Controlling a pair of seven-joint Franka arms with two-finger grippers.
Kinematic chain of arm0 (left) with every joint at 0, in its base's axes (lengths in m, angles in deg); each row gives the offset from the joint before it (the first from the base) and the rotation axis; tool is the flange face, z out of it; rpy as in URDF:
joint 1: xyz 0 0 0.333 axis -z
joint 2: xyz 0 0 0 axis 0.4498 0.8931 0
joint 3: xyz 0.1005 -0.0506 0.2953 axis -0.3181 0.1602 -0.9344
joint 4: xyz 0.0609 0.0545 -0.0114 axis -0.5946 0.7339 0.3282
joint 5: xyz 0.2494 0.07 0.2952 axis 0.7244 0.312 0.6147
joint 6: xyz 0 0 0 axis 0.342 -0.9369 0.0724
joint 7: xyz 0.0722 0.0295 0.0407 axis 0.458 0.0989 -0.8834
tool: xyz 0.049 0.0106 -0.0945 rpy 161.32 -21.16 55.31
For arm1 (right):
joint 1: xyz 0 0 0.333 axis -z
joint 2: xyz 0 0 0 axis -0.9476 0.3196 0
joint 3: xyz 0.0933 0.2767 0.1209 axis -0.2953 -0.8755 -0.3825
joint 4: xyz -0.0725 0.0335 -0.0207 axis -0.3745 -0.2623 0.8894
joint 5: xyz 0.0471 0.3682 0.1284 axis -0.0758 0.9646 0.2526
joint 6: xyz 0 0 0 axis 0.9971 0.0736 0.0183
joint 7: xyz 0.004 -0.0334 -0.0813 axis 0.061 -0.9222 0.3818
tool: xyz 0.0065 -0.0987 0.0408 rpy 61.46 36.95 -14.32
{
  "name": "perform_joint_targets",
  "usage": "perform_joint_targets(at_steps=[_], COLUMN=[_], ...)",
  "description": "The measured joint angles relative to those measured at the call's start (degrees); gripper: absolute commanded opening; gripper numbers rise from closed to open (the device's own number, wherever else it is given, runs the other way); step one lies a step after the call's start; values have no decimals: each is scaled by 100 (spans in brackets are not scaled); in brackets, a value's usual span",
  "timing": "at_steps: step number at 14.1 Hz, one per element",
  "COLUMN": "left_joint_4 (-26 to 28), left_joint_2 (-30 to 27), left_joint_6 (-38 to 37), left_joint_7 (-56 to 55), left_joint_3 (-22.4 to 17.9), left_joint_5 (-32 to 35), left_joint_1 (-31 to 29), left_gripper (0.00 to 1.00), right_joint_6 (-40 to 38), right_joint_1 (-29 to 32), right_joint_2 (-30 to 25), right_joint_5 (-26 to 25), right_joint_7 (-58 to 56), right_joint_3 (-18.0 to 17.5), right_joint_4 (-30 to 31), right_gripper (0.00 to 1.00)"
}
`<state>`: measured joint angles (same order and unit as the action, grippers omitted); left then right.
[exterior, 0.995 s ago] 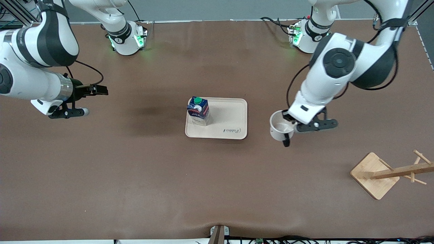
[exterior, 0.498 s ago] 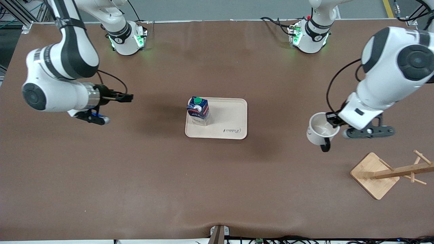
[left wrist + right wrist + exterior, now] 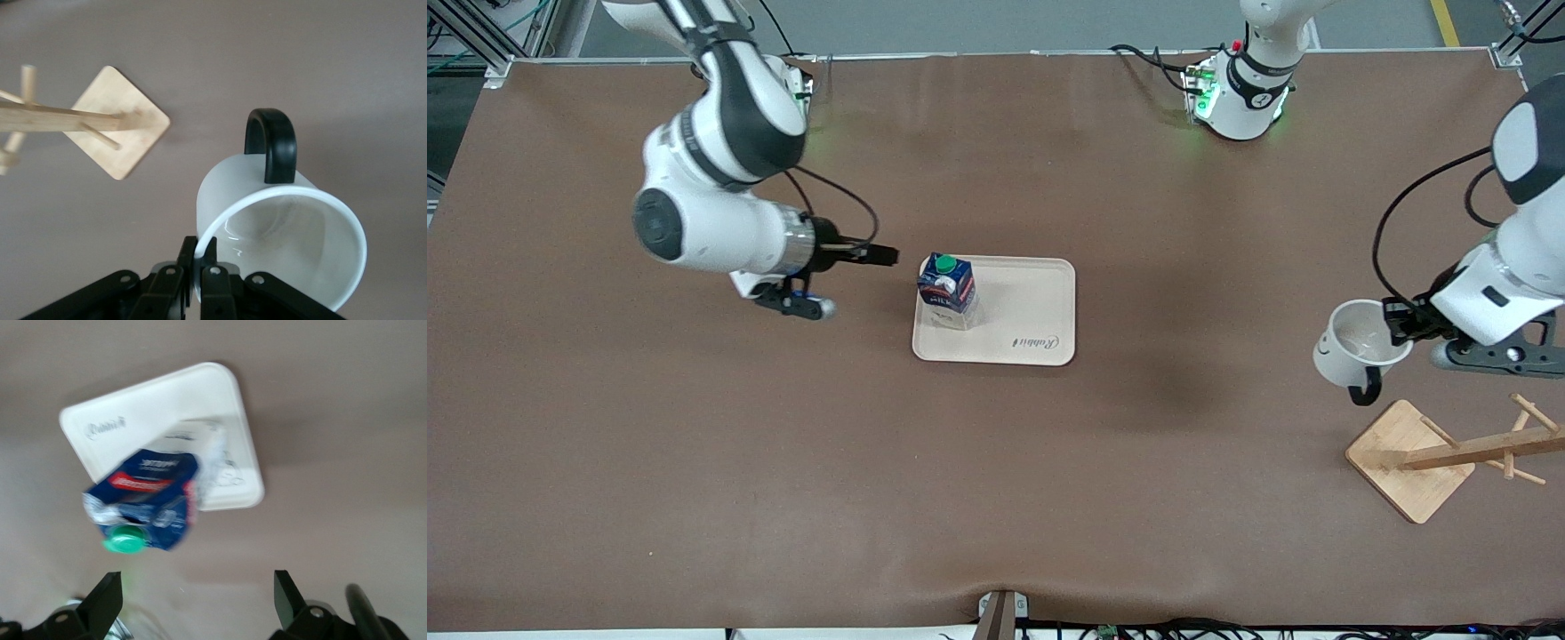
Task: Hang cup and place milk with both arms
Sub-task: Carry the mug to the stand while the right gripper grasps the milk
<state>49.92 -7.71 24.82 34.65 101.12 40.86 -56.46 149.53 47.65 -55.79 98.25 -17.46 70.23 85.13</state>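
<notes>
Carried toward the rack (image 3: 1423, 458), cup (image 3: 1356, 351) is now pinched by its rim in the left gripper (image 3: 1400, 327). Right gripper (image 3: 818, 307), spread wide, is swung beside the milk (image 3: 947, 289), already on the tray (image 3: 1032, 311).

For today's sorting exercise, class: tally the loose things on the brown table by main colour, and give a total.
White: 1, the small white mug with a black loop handle, held in the left gripper
Dark blue: 1, the dark-blue milk carton with a green cap
Cream: 1, the cream rectangular tray
Wood: 1, the pale wooden peg rack
Total: 4
</notes>
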Motion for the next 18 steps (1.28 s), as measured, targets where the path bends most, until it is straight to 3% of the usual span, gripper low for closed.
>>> perform_joint_targets(at_steps=[5, 10, 11, 12, 13, 14, 18], left_joint_4=[-353, -760, -824, -863, -884, -895, -934], left_joint_2=[222, 688, 748, 792, 821, 835, 836], left_joint_6=[0, 18, 25, 45, 63, 71, 72], left_joint_7=[1330, 1747, 1778, 1812, 1865, 1909, 2074], left_joint_3=[-24, -27, -29, -29, -30, -30, -30], left_joint_5=[0, 0, 0, 0, 0, 0, 0], left_joint_1=[-682, -808, -815, -836, -864, -891, -1035], left_gripper=[0, 0, 0, 0, 0, 0, 0], right_joint_6=[745, 1227, 1319, 1393, 1426, 1429, 1230], right_joint_1=[-643, -835, -875, -904, -921, -929, -923], right_joint_2=[403, 820, 934, 1039, 1118, 1141, 1129], right_joint_5=[4, -104, -248, -411, -542, -604, -634], right_joint_7=[642, 670, 703, 797, 902, 952, 1056], right_joint_3=[-1, 9, 13, 19, 18, 18, 61], right_joint_4=[-203, -237, -235, -235, -240, -258, -359], right_gripper=[100, 100, 96, 38, 8, 0, 0])
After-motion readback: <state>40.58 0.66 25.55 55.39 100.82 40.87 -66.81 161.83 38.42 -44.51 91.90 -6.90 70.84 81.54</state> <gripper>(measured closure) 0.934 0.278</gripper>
